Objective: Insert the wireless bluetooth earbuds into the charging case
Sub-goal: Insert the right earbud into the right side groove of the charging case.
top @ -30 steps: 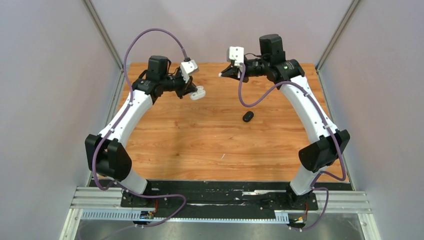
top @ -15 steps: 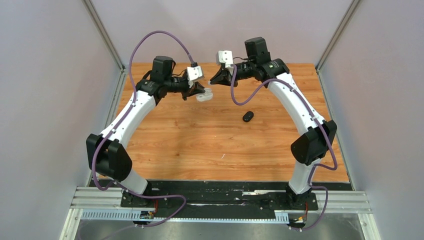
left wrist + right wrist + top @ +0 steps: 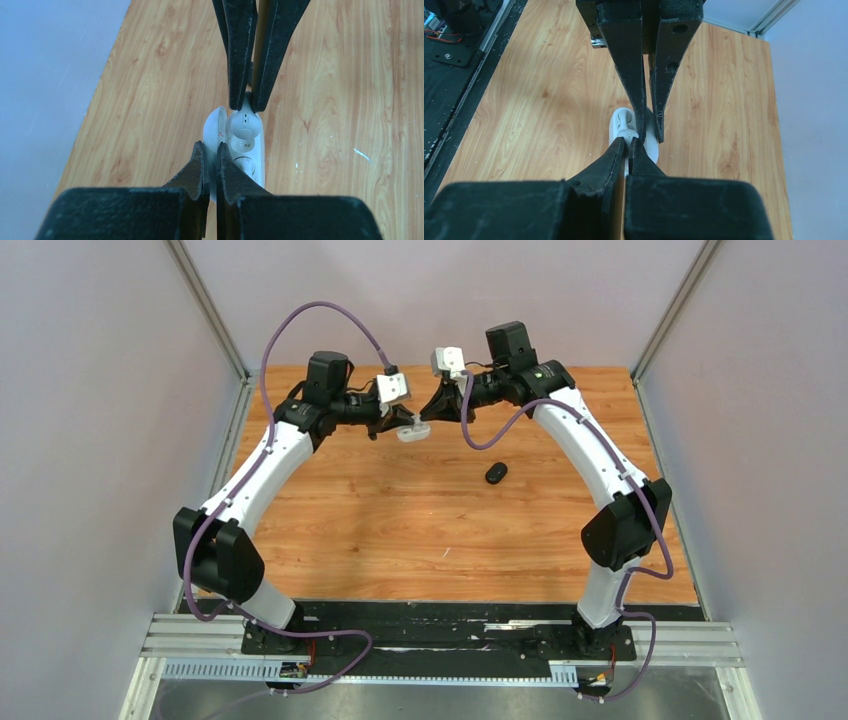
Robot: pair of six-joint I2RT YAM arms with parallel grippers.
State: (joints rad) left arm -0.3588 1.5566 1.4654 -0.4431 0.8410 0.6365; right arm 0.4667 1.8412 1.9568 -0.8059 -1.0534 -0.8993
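The white charging case [image 3: 413,432] hangs open above the far part of the table, and my left gripper [image 3: 406,424] is shut on its lid side. The left wrist view shows the left gripper [image 3: 210,146] pinching the raised lid, with the case's base [image 3: 248,159] and its round sockets facing up. My right gripper [image 3: 429,413] meets the case from the right, shut on a white earbud [image 3: 245,118] and pressing it at the far socket. From the right wrist, the right gripper [image 3: 629,140] holds the bud against the case [image 3: 620,122]. Other earbuds are out of view.
A black oval case [image 3: 496,473] lies shut on the wooden table [image 3: 400,530], right of centre. Grey walls and metal posts close in the back and sides. The arm bases and a black rail run along the near edge.
The two arms have closed in on each other. The left gripper carried the case to the right, and the right gripper came left and down until its tips reached the case.
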